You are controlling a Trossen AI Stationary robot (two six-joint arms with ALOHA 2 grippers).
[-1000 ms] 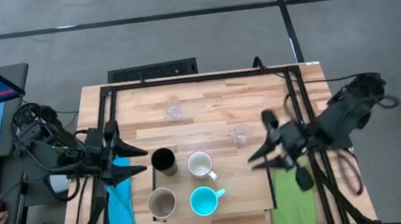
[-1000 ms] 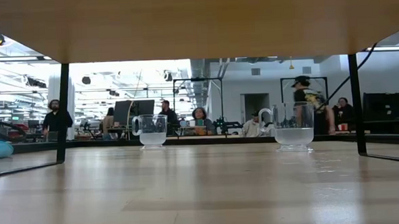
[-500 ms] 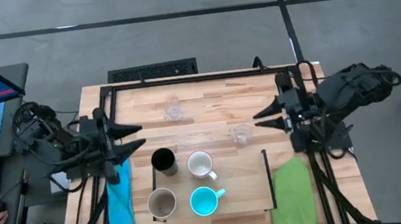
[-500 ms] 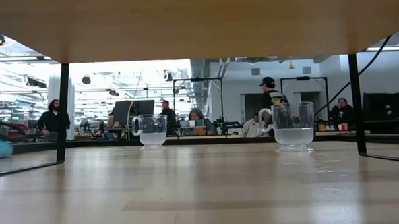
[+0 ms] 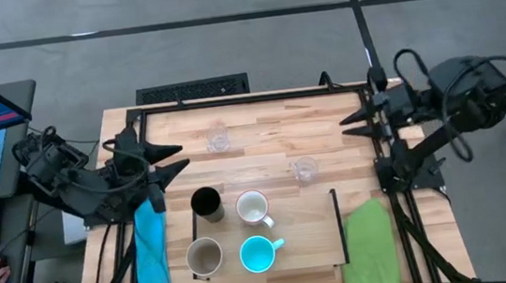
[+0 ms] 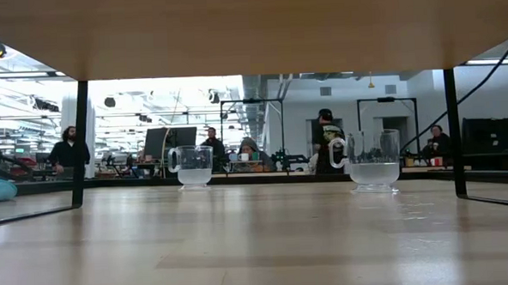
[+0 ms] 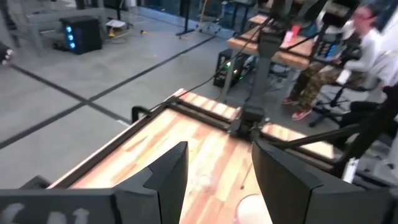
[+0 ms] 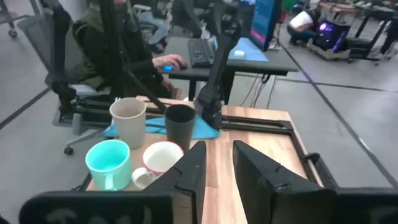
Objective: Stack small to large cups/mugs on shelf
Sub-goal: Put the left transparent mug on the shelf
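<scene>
While both arms hang raised at the bench's (image 5: 260, 122) side edges, the left hand (image 5: 168, 161) points inward with fingers spread, holding nothing. Opposite it, the right hand (image 5: 357, 123) is likewise spread and empty. Four mugs (image 5: 253, 207) cluster on the shelf (image 5: 307, 249); two clear glasses (image 5: 305, 169) stand beyond it.

Four mugs (image 5: 253, 208) on shelf (image 5: 305, 235); glasses (image 5: 305, 169) seemingly off.

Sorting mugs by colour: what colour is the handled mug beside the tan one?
Bright blue-turquoise mug; the high view shows it best.
</scene>
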